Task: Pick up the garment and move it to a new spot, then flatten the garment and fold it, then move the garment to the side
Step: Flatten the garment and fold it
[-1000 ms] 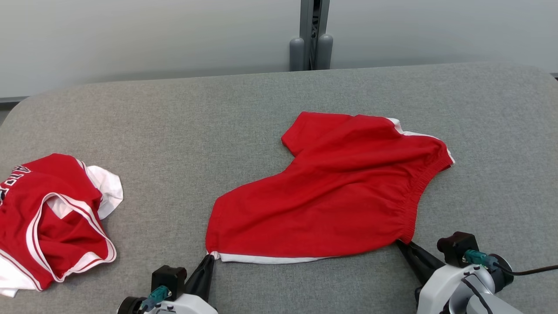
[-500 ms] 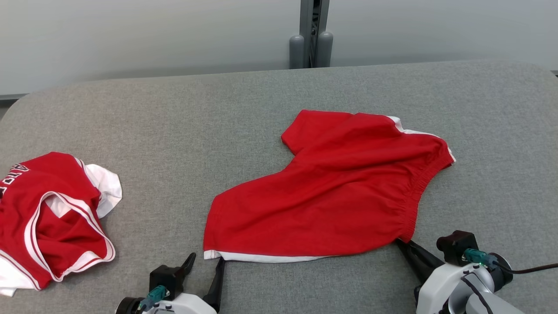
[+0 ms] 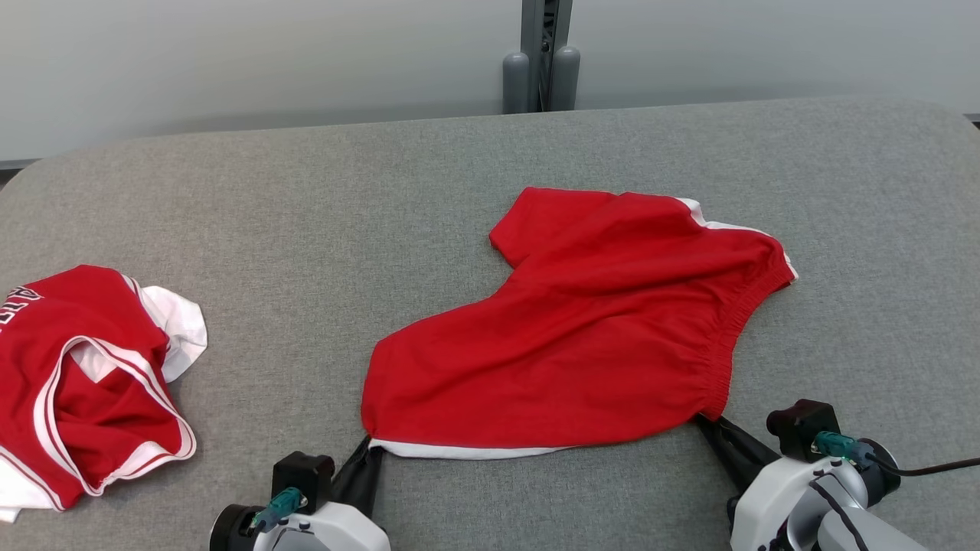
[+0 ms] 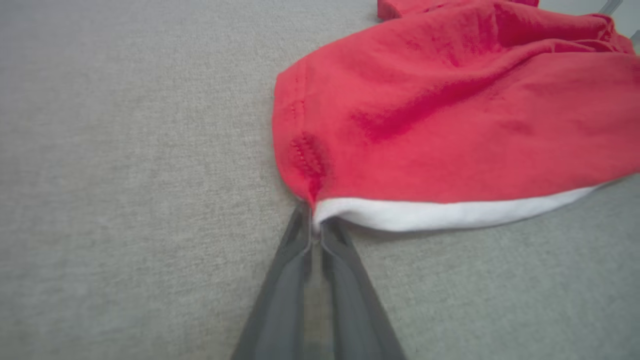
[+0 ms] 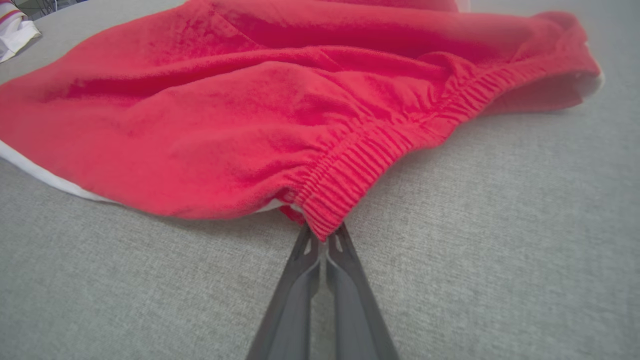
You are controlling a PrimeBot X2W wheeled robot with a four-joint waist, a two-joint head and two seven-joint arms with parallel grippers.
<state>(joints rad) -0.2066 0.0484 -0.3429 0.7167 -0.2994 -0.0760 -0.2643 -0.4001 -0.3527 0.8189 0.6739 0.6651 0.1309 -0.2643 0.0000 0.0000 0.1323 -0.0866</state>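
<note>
Lying mid-desk (image 3: 306, 229), the red shorts (image 3: 582, 337) are pinched at both near corners: left claw (image 3: 373, 451) clamped on the leg corner, right claw (image 3: 700, 421) on the waist corner.

Two pale robot wrists, each ending in a pair of long dark fingers.

The left gripper (image 3: 372, 450) and right gripper (image 3: 701, 423) each have two slim charcoal fingers (image 4: 285, 295) that taper to narrow tips. The right pair has small slots (image 5: 306, 246) near the ends. Behind the fingers are rounded, glossy white-grey wrist housings (image 3: 329, 534). The right one is marked by a thin dark seam (image 3: 831, 509). Each wrist carries a boxy black block (image 3: 304, 472) and a small teal plug (image 3: 279, 506), and a thin black cable (image 3: 934, 468) leads from the right plug.
</note>
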